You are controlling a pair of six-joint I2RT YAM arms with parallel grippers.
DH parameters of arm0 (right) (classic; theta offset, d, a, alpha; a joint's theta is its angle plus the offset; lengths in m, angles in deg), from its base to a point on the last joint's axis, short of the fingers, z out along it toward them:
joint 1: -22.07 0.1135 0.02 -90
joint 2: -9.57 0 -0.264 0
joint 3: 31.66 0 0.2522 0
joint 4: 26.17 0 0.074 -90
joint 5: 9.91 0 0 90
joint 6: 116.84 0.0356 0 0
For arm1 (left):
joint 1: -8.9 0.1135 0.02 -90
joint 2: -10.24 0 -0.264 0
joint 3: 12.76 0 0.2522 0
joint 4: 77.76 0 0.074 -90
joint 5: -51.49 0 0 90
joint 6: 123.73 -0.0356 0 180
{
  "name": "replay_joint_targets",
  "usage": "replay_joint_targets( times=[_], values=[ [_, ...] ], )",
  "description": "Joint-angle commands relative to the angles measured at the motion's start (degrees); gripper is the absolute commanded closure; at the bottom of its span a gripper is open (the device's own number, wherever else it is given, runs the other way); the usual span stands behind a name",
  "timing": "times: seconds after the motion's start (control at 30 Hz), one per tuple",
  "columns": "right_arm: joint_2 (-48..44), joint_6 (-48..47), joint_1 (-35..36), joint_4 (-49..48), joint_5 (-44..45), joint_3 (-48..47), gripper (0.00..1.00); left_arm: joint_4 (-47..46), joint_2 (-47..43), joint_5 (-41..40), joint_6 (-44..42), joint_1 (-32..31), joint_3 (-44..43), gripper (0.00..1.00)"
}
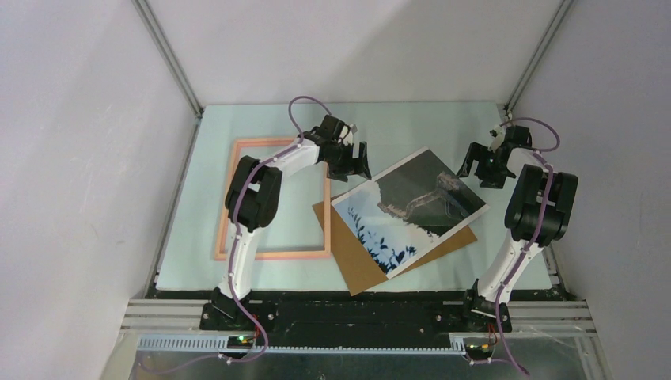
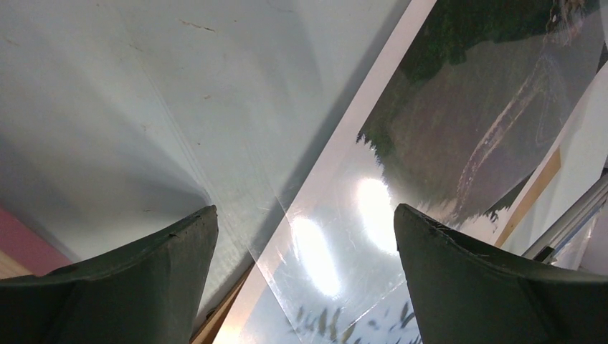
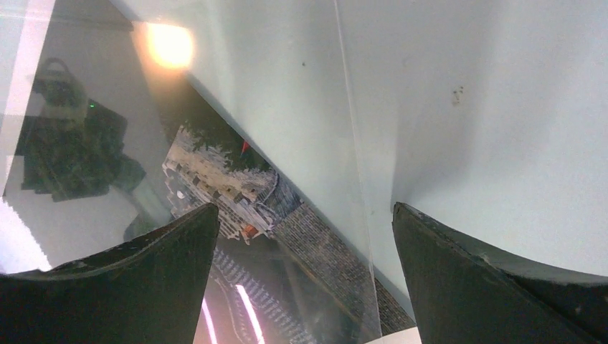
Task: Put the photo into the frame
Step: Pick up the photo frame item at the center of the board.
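The photo (image 1: pixel 407 210) lies tilted at the table's middle, dark hill toward the back right, leaf silhouettes toward the front. A clear sheet (image 3: pixel 308 107) rests over it and juts past its far edge. The salmon-pink frame (image 1: pixel 273 255) lies flat on the left, partly under my left arm. My left gripper (image 1: pixel 358 165) hovers open over the photo's (image 2: pixel 466 129) back-left edge, nothing between its fingers (image 2: pixel 305 211). My right gripper (image 1: pixel 480 176) hangs open above the photo's (image 3: pixel 301 236) back-right corner and the sheet's edge, also holding nothing (image 3: pixel 305 208).
A plain brown backing board (image 1: pixel 358 265) lies under the photo, sticking out at the front left and at the right (image 1: pixel 463 237). The pale mat (image 1: pixel 419 127) is walled in by grey panels and metal posts (image 1: pixel 170 59) at the back corners.
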Motion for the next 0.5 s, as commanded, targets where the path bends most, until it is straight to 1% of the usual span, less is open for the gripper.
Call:
replay_joint_targets(
  times=[0.0, 0.2, 0.47],
  values=[
    [1.9, 1.4, -0.2, 3.0, -4.5, -2.4, 0.06, 0.2, -0.3, 0.1, 1.6, -0.6, 3.1, 0.01],
    [2.8, 2.1, -0.1, 3.9, -8.0, -2.7, 0.06, -1.4, 0.3, 2.8, 2.2, -0.7, 4.3, 0.01],
    [3.8, 2.7, 0.3, 5.0, -10.0, -2.8, 0.07, -3.3, -0.5, 6.8, 2.5, -0.6, 4.6, 0.01]
  ],
)
